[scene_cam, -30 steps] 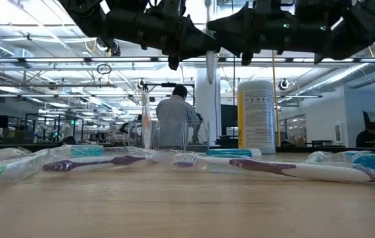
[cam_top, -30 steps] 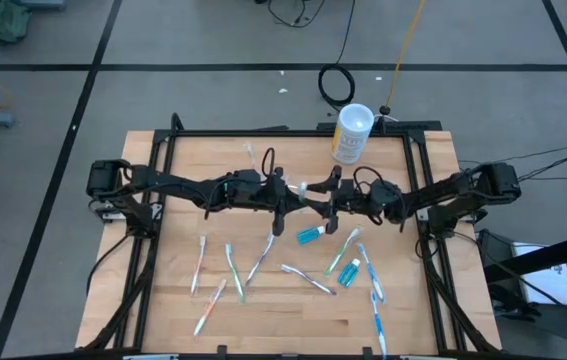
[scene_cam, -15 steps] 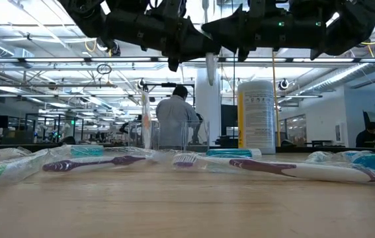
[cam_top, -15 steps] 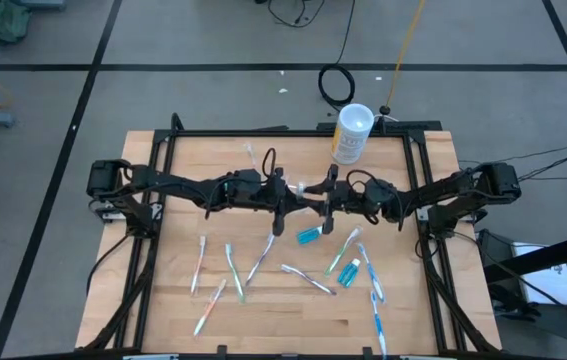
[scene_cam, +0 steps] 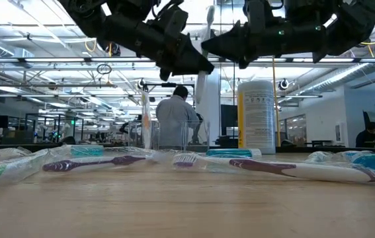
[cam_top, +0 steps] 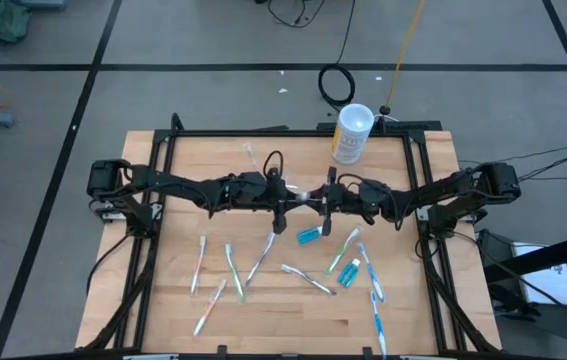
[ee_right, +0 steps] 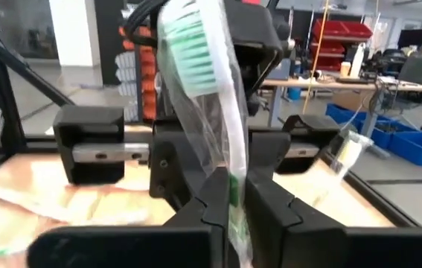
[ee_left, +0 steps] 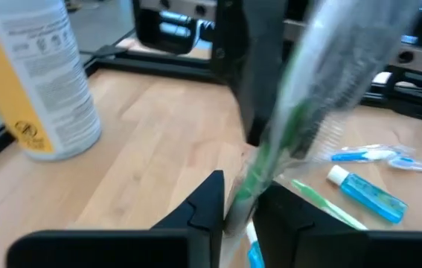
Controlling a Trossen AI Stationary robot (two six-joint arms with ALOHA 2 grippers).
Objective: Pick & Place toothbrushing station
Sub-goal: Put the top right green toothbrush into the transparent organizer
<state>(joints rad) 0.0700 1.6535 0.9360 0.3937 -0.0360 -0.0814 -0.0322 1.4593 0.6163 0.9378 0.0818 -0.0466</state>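
Table: light wooden table [cam_top: 178, 300] seen from above, framed by black rails, with both dark arms meeting above its centre.
Left gripper: left gripper [cam_top: 285, 198] is held just to the 9 o'clock side of the table's centre; its own wrist view shows the dark fingers [ee_left: 209, 199] set narrowly around the lower handle of a green-and-white toothbrush in a clear plastic wrapper [ee_left: 281, 141], and it cannot be told whether they press on it.
Right gripper: right gripper [cam_top: 325, 198] is held just to the 3 o'clock side of the centre, tip to tip with the left one; its fingers [ee_right: 212, 199] are closed on the same wrapped toothbrush, whose green bristle head stands up above them.
Clear holder: small clear plastic cup-like holder [scene_cam: 171, 135] is seen in the low view far back on the table, with a slim toothbrush standing at its left edge.
Loose items: pastel-handled toothbrushes are scattered toward 6 o'clock, among them a purple-handled toothbrush [scene_cam: 101, 162] lying flat; a small teal white-capped toothpaste tube [cam_top: 310, 235] lies just below the grippers, and a second teal tube [cam_top: 350, 272] lies toward 5 o'clock.
Canister: tall white cylindrical canister with a yellow label [cam_top: 350, 134] stands upright at 1 o'clock, near the table's far edge.
Background: person [scene_cam: 175, 116] is seen from behind in the room beyond.
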